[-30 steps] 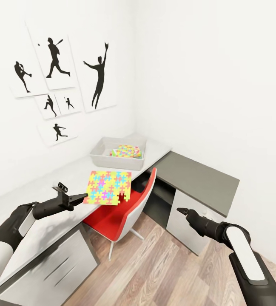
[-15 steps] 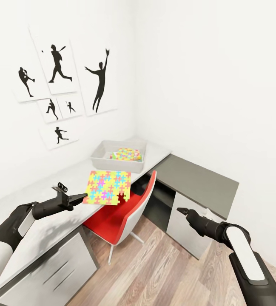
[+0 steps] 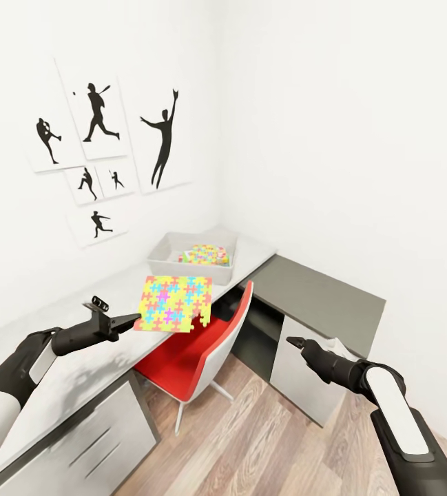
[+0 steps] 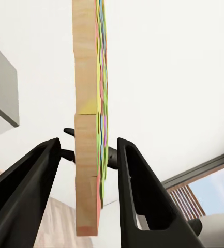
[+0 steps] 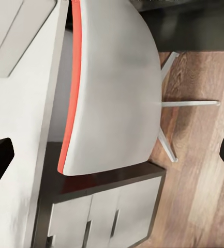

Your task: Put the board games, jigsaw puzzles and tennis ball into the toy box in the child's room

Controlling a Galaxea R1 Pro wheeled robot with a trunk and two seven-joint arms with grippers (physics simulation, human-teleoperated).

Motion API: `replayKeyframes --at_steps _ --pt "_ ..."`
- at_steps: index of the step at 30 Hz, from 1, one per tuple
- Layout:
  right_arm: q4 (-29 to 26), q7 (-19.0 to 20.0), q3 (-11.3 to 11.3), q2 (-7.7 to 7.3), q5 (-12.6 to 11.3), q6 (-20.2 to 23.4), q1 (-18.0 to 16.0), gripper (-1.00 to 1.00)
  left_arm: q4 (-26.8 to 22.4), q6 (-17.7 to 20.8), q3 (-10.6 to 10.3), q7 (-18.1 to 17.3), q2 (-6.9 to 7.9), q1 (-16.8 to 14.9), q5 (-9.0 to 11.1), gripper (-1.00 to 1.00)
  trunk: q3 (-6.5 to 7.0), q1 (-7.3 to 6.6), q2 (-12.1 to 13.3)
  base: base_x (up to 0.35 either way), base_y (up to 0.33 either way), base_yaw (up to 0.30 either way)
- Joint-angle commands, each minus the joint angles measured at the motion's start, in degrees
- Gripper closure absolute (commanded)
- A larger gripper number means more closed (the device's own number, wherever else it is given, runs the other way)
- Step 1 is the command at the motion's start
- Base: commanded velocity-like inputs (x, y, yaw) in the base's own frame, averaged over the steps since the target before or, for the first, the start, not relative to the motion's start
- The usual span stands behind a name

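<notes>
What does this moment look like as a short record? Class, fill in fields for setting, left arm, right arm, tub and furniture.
setting: white-walled room, wood floor, sports prints
left arm: left gripper fingers shut on a puzzle, held over the desk edge
right arm: right gripper open and empty above the floor
tub: grey tub on the desk, a second puzzle inside
furniture: red chair at the desk

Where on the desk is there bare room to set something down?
Free: the dark grey section right of the toy box, and the pale top under the left claw. Crowded: the toy box, already holding colourful toys, and the edge by the red chair.
</notes>
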Motion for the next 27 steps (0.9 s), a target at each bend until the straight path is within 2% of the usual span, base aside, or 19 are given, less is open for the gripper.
replayKeyframes --at_steps 1,11,27 --pt "-0.1 -0.6 0.0 0.00 -0.6 0.1 -0.1 -1.00 0.0 0.6 -0.2 -0.2 0.06 -0.1 0.1 1.00 -0.03 0.04 -0.1 0.000 0.000 0.000" --pt "-0.1 -0.6 0.0 0.00 -0.4 0.2 0.0 -1.00 0.0 0.6 -0.2 -0.2 0.10 0.0 0.1 1.00 0.92 0.04 -0.1 0.011 0.000 0.000" --pt "0.1 0.7 0.0 0.00 -0.2 0.1 -0.1 -1.00 0.1 -0.1 -0.2 -0.2 0.21 0.3 0.2 1.00 2.23 0.04 -0.1 0.175 0.000 0.000"
